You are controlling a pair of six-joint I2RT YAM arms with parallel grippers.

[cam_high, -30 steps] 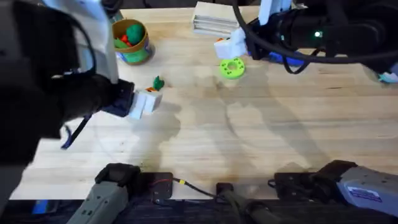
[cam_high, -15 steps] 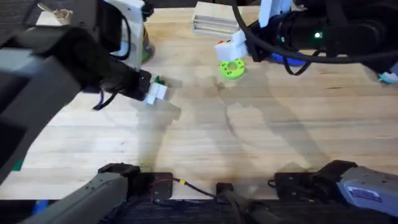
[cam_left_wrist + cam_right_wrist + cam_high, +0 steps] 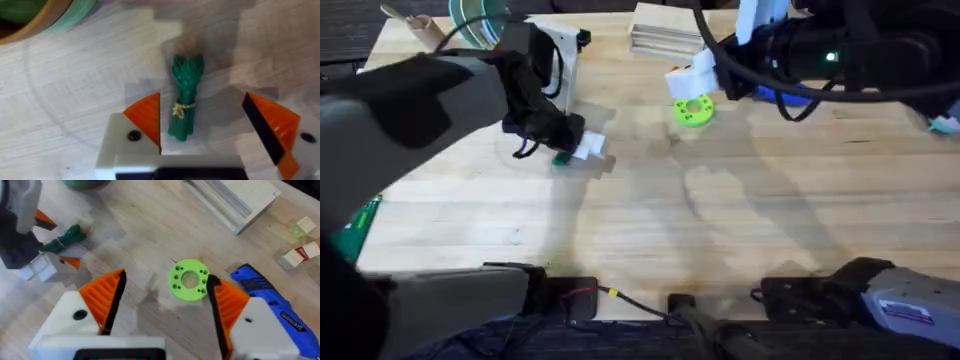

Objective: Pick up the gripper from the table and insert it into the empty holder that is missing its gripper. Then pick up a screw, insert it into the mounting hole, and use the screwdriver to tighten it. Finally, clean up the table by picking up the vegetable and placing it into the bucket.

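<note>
The vegetable [image 3: 185, 97], a slim dark green bundle, lies flat on the table between the orange pads of my left gripper [image 3: 202, 112], which is open and straddles it without touching. From overhead the left gripper [image 3: 582, 150] is left of centre, with the vegetable [image 3: 560, 158] peeking out beside it. The bucket [image 3: 40, 15] stands just beyond. At the back of the table my right gripper [image 3: 166, 278] hovers open and empty above a green ring [image 3: 189, 279]. The blue screwdriver [image 3: 265, 297] lies next to that ring. The loose gripper piece, holder and screw are out of view.
A stack of wooden plates [image 3: 665, 25] sits at the back centre. Small blocks [image 3: 300, 255] lie near the screwdriver. The left arm [image 3: 430, 100] covers much of the table's left side. The near half of the wooden table [image 3: 740, 230] is bare except for a green object at its left edge.
The left arm swung from beside the bucket toward the middle, and its gripper now stands around the vegetable. The right arm has not moved.
</note>
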